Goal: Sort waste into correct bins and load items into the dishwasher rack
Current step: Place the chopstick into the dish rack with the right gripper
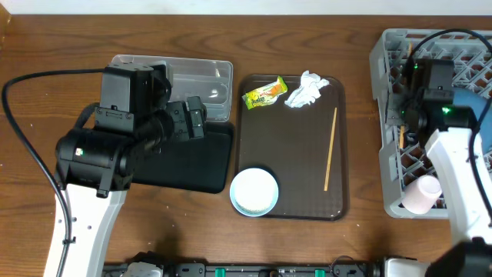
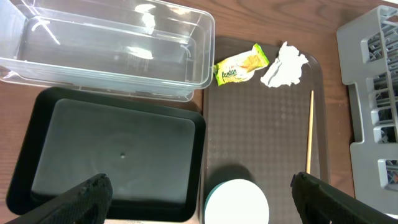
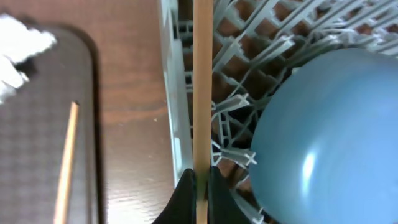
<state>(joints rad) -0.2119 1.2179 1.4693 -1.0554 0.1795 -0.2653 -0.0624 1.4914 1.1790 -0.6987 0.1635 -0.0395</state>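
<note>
With my right gripper (image 3: 202, 186) clamped on one chopstick (image 3: 203, 81) over the rack (image 3: 171, 93), I see the blue bowl (image 3: 329, 137) and pink cup (image 1: 421, 194) loaded beside it, while the wrapper (image 1: 265, 94), tissue (image 1: 306, 90), pale bowl (image 1: 254, 191) and second chopstick (image 1: 330, 150) wait to its left, and my left gripper (image 2: 199, 205) is spread wide.

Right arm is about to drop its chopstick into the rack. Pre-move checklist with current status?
1. Right jaws shut on the held chopstick: ok.
2. Held chopstick is over the rack, near its left wall: ok.
3. Which slot its tip is in: cannot tell.
4. Gap to the blue bowl: ok, apart.
5. Second chopstick loaded: not ok, it lies on the brown tray.
6. Wrapper and tissue binned: not ok, both on that tray.
</note>
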